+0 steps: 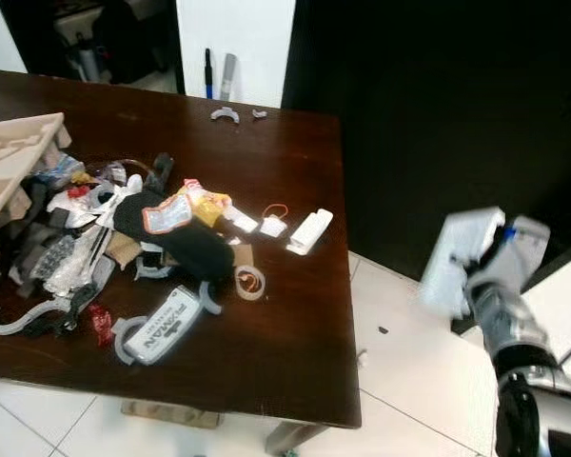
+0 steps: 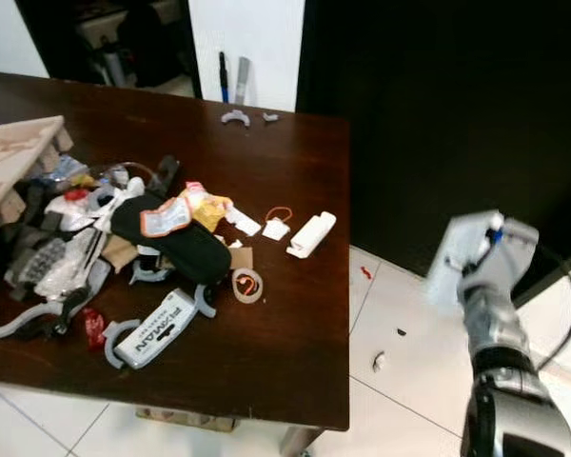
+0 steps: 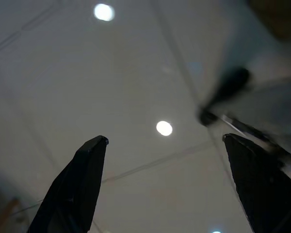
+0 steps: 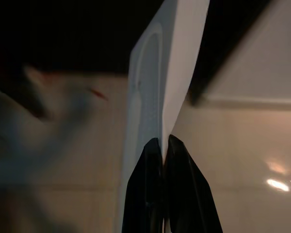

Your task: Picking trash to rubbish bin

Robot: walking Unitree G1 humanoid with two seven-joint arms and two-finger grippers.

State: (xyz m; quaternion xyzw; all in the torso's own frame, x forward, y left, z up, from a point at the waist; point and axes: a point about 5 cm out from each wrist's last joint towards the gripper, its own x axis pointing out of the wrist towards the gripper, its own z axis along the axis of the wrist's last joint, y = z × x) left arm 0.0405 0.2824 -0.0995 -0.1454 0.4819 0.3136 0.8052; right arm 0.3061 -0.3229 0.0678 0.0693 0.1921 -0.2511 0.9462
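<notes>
off to the side, right gripper (image 4: 164, 145) jaws pinch a white tray (image 1: 460, 257); left gripper (image 3: 167, 187) jaws gape wide.

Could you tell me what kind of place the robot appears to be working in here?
Probably a room in a home: a dark wooden table heaped with household litter stands on a white tiled floor. The right gripper holds a white piece of packaging beside the table.

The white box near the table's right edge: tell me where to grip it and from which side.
Grip the white box across its narrow width near the middle, coming from above. It lies flat and apart from the pile on the table, long and slim, so its long sides look free for gripper fingers. The right gripper is already shut on a white piece.
</notes>
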